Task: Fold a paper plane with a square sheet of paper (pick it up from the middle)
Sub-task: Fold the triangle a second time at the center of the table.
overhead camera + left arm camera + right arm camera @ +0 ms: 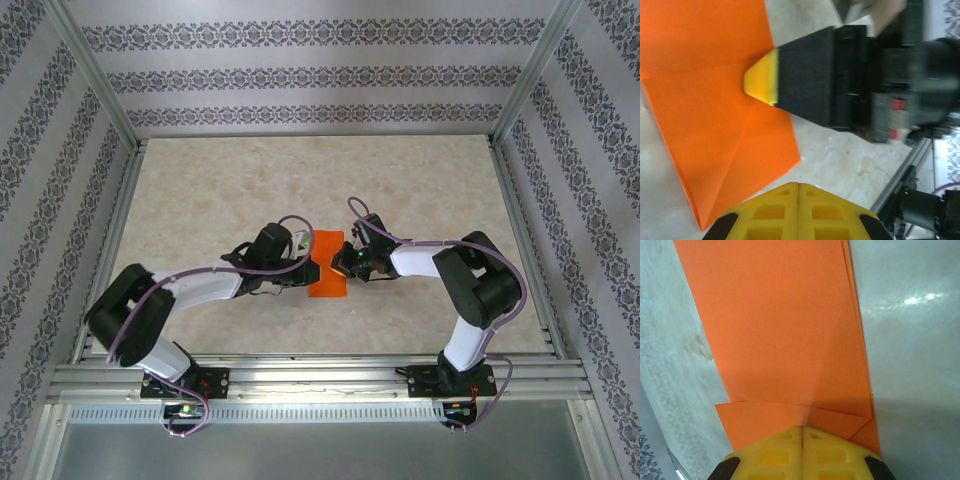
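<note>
Top view: partway through folding, not a plane yet. Orange paper (pixel 327 285) flat on the table (pixel 200 190), squeezed in between the left hand (pixel 312 271) and the right hand (pixel 342 263), close to both. Both hands pinched shut, holding nothing, only the right one poking with its tip. Left wrist view: own yellow fingers (pixel 777 200) closed tight above the paper's edge, and just beyond them the right hand's yellow tip (pixel 761 75) pushing down on a crease. Right wrist view: closed fingers (pixel 780 445) sitting on a small folded flap, with the rest of the paper spread out past the fingertips. Shaped like a long strip, long way running crossways between the two hands, far end to near end. No sharp nose yet, so cannot tell which end is the front. Next, most likely: keep one tip pressing, rub the other along the crease, slowly, without letting the paper slide or tear
</note>
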`<action>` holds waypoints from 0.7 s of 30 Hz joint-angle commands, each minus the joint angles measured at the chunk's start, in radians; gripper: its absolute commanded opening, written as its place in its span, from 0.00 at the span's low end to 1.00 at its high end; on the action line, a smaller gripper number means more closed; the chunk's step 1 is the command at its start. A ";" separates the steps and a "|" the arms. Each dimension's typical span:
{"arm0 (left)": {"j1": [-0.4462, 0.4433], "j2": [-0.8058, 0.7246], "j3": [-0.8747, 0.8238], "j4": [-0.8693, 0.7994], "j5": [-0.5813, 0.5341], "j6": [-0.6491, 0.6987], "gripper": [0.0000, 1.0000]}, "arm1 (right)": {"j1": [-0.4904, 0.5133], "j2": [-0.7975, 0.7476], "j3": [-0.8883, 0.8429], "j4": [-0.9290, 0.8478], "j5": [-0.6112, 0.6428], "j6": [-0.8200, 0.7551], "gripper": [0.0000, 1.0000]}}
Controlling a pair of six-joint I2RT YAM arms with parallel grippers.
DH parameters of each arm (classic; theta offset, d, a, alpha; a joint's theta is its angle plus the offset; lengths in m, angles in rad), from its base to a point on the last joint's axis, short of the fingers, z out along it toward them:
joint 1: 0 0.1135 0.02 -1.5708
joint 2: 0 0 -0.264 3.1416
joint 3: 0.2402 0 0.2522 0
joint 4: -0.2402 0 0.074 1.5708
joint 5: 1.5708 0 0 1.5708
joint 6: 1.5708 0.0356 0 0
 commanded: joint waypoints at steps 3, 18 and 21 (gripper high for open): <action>0.008 0.085 0.018 0.055 -0.037 0.035 0.00 | 0.000 0.010 0.005 -0.073 0.045 -0.008 0.00; 0.010 0.182 -0.106 0.087 -0.045 0.066 0.00 | 0.007 -0.010 0.033 -0.083 0.018 -0.049 0.00; 0.010 0.171 -0.114 0.061 -0.052 0.069 0.00 | 0.025 -0.061 0.075 -0.120 0.046 -0.122 0.00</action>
